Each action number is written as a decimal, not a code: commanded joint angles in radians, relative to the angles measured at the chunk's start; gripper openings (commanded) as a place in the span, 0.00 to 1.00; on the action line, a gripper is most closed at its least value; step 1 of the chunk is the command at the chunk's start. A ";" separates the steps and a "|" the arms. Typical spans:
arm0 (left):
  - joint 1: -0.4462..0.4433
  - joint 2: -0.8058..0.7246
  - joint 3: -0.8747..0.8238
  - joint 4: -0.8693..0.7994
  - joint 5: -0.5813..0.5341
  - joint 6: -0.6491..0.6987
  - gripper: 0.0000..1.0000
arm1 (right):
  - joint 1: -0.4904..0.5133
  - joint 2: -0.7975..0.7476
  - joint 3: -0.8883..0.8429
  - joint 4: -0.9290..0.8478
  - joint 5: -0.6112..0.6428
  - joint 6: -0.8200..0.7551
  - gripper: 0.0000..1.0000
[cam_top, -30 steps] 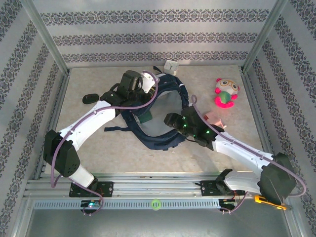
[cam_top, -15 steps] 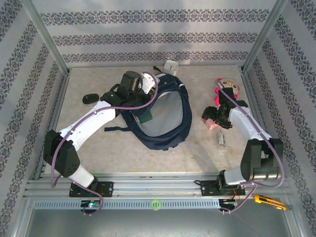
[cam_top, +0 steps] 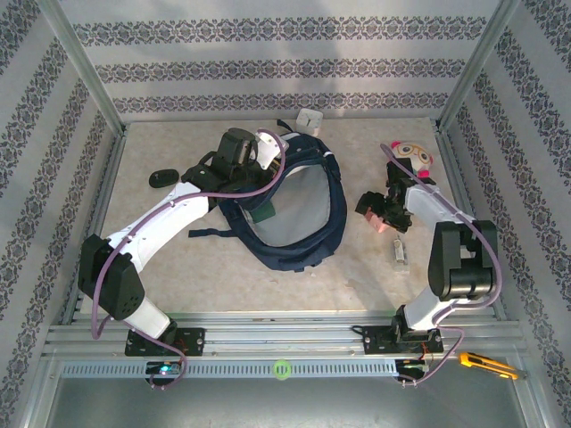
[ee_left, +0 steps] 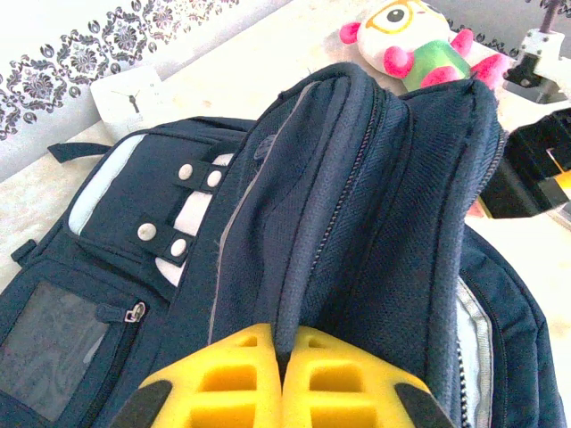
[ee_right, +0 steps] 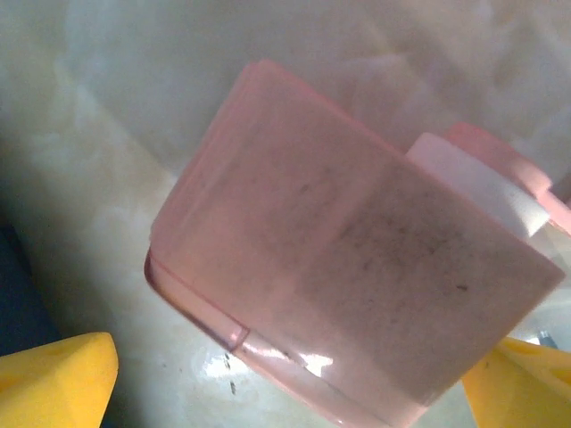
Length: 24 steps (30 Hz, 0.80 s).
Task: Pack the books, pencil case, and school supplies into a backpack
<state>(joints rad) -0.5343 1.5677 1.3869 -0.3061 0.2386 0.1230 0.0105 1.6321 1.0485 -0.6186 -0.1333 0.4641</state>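
R gripper (cam_top: 376, 214) lowered over pencil sharpener (ee_right: 357, 259), lying diagonal

Pale-pink pencil sharpener (ee_right: 357, 267) on the pale table (ee_right: 116, 98), between two wide-apart yellow fingers (ee_right: 53, 383).

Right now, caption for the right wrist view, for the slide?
Open right gripper brackets the pale-pink pencil sharpener lying on the table, one yellow fingertip on either side.
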 commanded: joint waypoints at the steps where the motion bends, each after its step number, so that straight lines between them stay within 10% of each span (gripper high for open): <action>1: 0.016 -0.029 0.009 0.056 -0.010 0.012 0.02 | -0.003 0.031 0.058 0.057 -0.002 -0.008 0.98; 24: 0.017 0.003 0.028 0.053 -0.007 0.013 0.02 | 0.022 0.217 0.177 -0.036 0.104 -0.126 0.94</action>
<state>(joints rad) -0.5343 1.5730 1.3869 -0.3061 0.2356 0.1272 0.0231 1.8282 1.1938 -0.6170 -0.0746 0.3683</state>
